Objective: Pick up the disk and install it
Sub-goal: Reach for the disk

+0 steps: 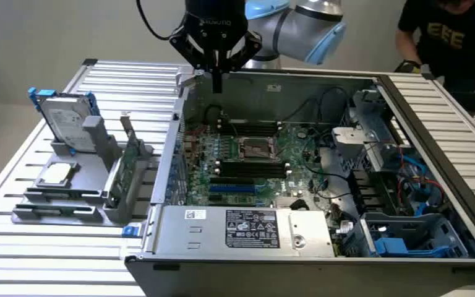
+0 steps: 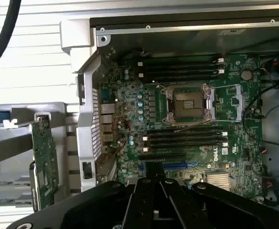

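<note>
disk (image 1: 64, 117): silver-grey, white label, blue rails
fingers (image 1: 217, 83): black
arm (image 1: 303, 28): grey, pale blue caps
motherboard (image 1: 254, 164): green, black slots
circuit card (image 2: 46, 162): green
table (image 1: 39, 260): silver, ribbed slats

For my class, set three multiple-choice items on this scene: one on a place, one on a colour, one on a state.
1. Where is the disk? A) upright in the grey holder beside the case; B) inside the case; C) in the hand.
2. Its edge rails are: A) red; B) blue; C) yellow.
3. The hand is: A) open; B) shut, empty; C) shut on the disk.
Key: 1A, it stands in the holder, outside the case; 2B, blue strips flank it; 3B, it is closed above the case, holding nothing.
</note>
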